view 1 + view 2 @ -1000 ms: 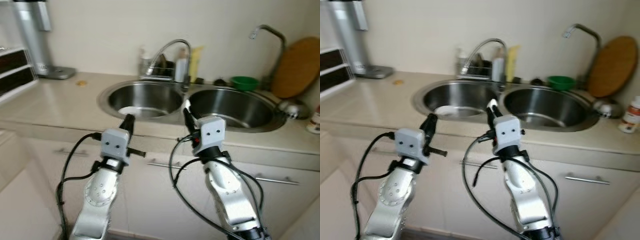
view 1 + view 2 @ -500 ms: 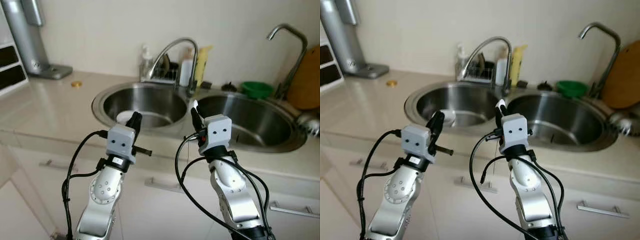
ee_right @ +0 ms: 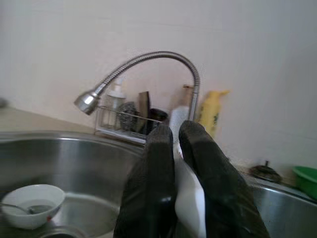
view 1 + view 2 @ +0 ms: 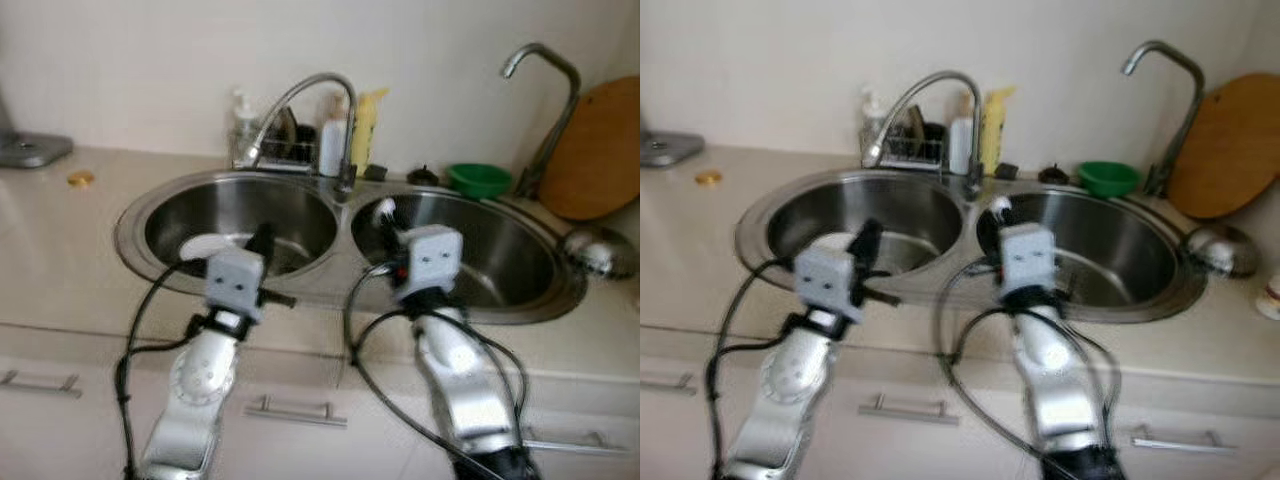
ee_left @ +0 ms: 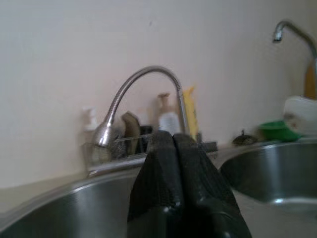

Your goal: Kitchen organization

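Your left gripper (image 5: 173,163), jaws clenched empty, hovers nearest the bowl (image 3: 30,204) in the left sink (image 4: 160,200); right gripper (image 3: 174,163) grasps something white.

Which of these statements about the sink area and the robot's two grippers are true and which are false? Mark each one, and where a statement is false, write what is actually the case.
1. A white bowl with a spoon in it sits in the left sink basin. True.
2. The right gripper holds nothing. False: something thin and white is pinched between its fingers.
3. The green bowl lies inside the right sink basin. False: it stands on the counter behind that basin.
4. A round wooden board leans against the wall at the right. True.
5. The left gripper has its fingers wide apart. False: they are pressed together, with nothing between them.
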Available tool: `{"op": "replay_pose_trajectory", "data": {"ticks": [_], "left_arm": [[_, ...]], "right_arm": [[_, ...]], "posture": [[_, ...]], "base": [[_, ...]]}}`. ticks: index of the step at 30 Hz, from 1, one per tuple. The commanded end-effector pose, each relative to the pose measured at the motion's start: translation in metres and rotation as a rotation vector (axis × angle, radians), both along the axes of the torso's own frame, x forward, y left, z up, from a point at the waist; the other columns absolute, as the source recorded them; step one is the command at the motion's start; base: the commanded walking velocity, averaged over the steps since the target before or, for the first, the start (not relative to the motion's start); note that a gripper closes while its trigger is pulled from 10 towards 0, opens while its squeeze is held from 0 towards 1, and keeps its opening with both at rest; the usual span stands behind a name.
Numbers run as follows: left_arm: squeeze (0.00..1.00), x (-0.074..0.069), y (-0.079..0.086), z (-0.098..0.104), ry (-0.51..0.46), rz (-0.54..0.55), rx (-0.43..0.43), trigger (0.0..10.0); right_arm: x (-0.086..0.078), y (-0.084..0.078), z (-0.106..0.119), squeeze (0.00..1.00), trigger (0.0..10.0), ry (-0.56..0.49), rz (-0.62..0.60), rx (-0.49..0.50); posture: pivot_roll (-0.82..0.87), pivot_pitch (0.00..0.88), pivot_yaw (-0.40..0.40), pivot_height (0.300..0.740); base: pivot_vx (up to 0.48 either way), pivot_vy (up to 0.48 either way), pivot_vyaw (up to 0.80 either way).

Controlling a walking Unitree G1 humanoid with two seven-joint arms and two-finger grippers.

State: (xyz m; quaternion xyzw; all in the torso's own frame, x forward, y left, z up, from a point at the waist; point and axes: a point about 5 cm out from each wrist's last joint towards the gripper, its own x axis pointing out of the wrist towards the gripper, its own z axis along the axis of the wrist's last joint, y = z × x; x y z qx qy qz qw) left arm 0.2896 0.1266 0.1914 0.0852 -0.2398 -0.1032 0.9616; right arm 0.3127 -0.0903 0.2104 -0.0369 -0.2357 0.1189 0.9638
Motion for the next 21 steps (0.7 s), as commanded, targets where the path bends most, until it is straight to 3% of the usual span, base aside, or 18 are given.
{"op": "replay_pose_trajectory", "data": {"ticks": [1, 14, 18, 19, 21], "left_arm": [[0.0, -0.001, -0.007, 0.001, -0.003, -0.023, -0.003, 10.0], [0.0, 0.0, -0.009, 0.0, 0.0, -0.023, -0.011, 10.0], [0.0, 0.001, -0.01, -0.002, 0.012, -0.02, -0.015, 10.0], [0.0, 0.002, -0.012, -0.003, 0.017, -0.025, -0.013, 10.0], [0.0, 0.003, -0.013, -0.003, 0.018, -0.027, -0.01, 10.0]], "right_arm": [[0.002, -0.009, 0.002, 0.0, 10.0, -0.012, -0.037, 0.001], [0.023, -0.014, -0.008, 0.0, 10.0, 0.135, -0.047, -0.011], [0.035, -0.01, -0.015, 0.0, 10.0, 0.242, 0.006, 0.034], [0.046, -0.007, -0.023, 0.0, 10.0, 0.349, 0.034, 0.112], [0.054, -0.003, -0.029, 0.0, 10.0, 0.417, 0.054, 0.122]], "posture": [[0.06, 0.0, -0.034, 0.74], [0.06, 0.0, -0.042, 0.74], [0.05, 0.0, -0.04, 0.74], [0.06, 0.0, -0.04, 0.74], [0.07, 0.0, -0.041, 0.74]], "base": [[0.0, 0.0, -0.51], [0.0, 0.0, -0.23], [0.0, 0.0, 0.0], [0.0, 0.0, 0.0], [0.0, 0.0, 0.0]]}}
